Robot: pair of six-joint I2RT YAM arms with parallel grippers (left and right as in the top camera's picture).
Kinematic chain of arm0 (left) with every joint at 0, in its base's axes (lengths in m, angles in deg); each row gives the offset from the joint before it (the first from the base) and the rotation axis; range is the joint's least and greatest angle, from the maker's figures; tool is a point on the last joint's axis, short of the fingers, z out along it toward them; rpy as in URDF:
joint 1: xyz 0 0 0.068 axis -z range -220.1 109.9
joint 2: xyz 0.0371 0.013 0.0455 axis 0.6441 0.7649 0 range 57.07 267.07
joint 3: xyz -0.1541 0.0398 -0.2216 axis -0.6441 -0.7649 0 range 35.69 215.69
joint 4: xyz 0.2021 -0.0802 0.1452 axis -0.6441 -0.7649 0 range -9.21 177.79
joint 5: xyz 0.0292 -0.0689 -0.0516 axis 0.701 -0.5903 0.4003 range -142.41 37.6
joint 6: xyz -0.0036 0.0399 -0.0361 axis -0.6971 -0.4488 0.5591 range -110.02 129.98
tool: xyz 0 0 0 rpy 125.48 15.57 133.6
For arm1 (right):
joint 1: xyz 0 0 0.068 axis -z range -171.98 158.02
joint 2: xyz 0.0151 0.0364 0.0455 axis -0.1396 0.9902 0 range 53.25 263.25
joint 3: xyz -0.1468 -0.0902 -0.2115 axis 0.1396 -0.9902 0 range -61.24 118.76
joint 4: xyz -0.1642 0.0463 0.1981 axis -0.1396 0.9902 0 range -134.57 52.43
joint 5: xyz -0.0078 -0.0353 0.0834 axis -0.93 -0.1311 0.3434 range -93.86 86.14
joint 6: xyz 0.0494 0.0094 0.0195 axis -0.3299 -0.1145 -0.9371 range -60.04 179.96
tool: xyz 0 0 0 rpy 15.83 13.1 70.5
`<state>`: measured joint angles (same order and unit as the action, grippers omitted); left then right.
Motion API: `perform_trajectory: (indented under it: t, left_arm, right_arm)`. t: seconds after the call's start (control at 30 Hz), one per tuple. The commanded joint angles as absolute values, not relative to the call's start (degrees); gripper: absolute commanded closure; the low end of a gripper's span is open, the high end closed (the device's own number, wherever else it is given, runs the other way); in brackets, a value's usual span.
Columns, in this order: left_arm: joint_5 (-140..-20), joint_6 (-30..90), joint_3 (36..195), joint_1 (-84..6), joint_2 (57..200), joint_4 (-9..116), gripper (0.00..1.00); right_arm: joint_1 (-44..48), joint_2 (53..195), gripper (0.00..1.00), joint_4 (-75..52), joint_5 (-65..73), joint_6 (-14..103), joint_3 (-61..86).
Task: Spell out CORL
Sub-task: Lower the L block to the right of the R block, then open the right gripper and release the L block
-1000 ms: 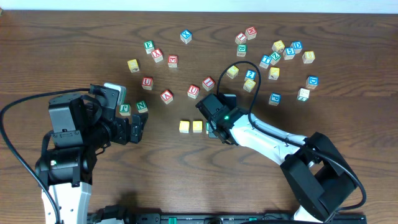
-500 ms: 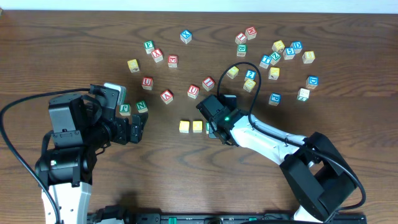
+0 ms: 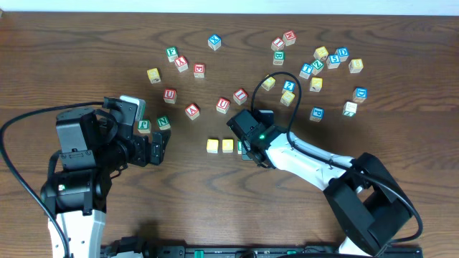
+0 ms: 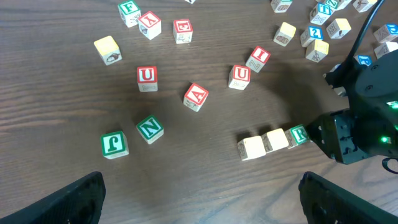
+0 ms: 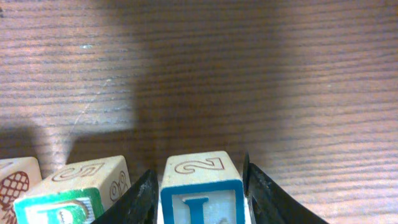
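Note:
A row of blocks lies at mid-table: two yellow-sided blocks (image 3: 212, 145) (image 3: 227, 145), then a green R block (image 4: 298, 134). My right gripper (image 3: 247, 150) sits at the row's right end. In the right wrist view its fingers (image 5: 200, 202) flank a blue L block (image 5: 202, 186) that stands next to the green block (image 5: 68, 196). The fingers are close against the L block's sides. My left gripper (image 3: 161, 147) is open and empty over bare wood, left of the row; its fingertips show in the left wrist view (image 4: 202, 211).
Loose letter blocks are scattered behind the row: red U (image 4: 147, 77), red A (image 4: 195, 96), green N (image 4: 150, 128), green J (image 4: 114, 144), another red U (image 4: 239, 76). Several blue and yellow blocks cluster at the back right (image 3: 315, 68). A black cable (image 3: 276, 79) arcs over the right arm.

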<state>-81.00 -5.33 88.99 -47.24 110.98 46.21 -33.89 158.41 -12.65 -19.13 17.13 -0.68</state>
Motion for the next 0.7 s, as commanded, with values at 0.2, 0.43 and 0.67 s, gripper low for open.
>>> perform_trajectory:
  t: [0.2, 0.43, 0.67]
  left_arm:
    - [-81.8, -6.3, 90.3, -47.4, 110.9, 46.2, 0.02]
    - [-81.7, -6.3, 90.3, -47.4, 110.9, 46.2, 0.02]
    - [-81.8, -6.3, 90.3, -47.4, 110.9, 46.2, 0.02]
  right_arm:
    - [-34.0, 152.1, 0.59, -11.6, -21.6, 17.5, -0.4]
    - [-34.0, 148.3, 0.59, -10.0, -25.4, 17.8, -0.4]
    - [-32.8, 147.7, 0.71, -3.7, -33.5, 12.9, -0.4]
